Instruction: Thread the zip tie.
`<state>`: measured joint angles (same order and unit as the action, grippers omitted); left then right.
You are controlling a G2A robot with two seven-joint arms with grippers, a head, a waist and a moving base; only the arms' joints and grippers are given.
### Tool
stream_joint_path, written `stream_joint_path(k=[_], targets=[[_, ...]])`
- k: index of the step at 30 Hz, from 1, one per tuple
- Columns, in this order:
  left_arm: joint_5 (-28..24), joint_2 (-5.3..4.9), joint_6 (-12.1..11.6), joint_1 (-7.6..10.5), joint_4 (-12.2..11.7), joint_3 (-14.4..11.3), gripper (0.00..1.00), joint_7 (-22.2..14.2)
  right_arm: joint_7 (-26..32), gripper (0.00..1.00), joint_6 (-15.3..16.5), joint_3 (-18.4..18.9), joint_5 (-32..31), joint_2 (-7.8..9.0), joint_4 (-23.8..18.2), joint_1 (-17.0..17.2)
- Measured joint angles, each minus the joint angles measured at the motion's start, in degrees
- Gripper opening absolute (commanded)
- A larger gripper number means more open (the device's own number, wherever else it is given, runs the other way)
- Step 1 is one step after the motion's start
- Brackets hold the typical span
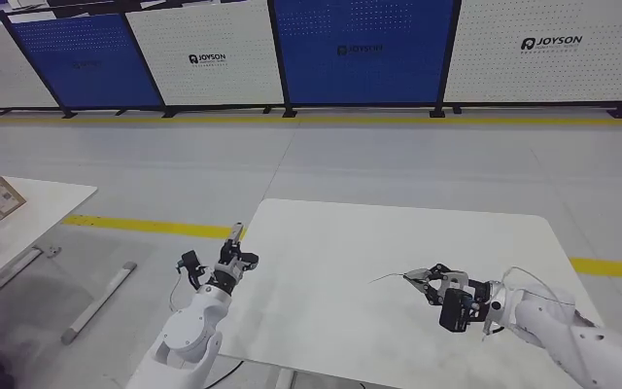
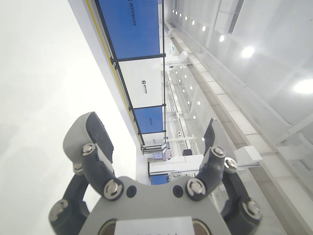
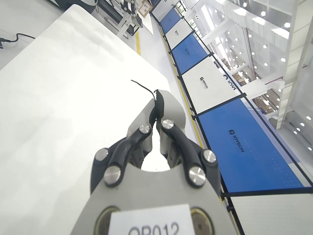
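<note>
The right gripper [image 3: 157, 99] is pinched tight on the black zip tie [image 3: 143, 87]. The tie's thin tail pokes out past the fingertips and bends a little in the air above the white table [image 1: 389, 233]. It points across toward the other arm. I cannot see the tie's little head; it may be hidden between the fingers.

The left gripper [image 2: 154, 129] is spread wide and holds nothing. It sits well apart from the tie, near the table's far side edge.

So I think the job is only just started. The tie is picked up, but there is no loop yet. The tail is not through the head. The empty gripper needs to come close and help push it in.
</note>
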<state>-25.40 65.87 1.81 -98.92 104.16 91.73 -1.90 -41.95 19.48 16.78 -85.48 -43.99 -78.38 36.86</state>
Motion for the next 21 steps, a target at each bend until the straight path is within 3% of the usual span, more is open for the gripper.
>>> stream_joint_path(k=[3,7,9,12,14,21], targets=[[-3.37,-0.33,5.71,-0.89,3.42,1.65,1.00,-5.49,0.00,0.00,0.00,0.00,0.00,0.00,0.00,0.00],[-7.45,-0.89,16.09,-2.71,9.04,4.16,1.00,-12.38,0.00,0.00,0.00,0.00,0.00,0.00,0.00,0.00],[-8.19,-1.18,19.10,-3.63,10.08,3.70,1.00,-14.62,0.00,0.00,0.00,0.00,0.00,0.00,0.00,0.00],[-7.14,-2.01,17.87,-4.81,10.01,0.76,1.00,-16.71,0.00,0.00,0.00,0.00,0.00,0.00,0.00,0.00],[-6.97,-2.51,17.60,-4.38,9.59,-1.25,1.00,-15.19,0.00,0.00,0.00,0.00,0.00,0.00,0.00,0.00],[-6.91,-2.55,17.67,-4.22,9.55,-1.45,1.00,-14.81,0.01,0.00,0.00,0.00,0.00,0.00,-0.01,0.01]])
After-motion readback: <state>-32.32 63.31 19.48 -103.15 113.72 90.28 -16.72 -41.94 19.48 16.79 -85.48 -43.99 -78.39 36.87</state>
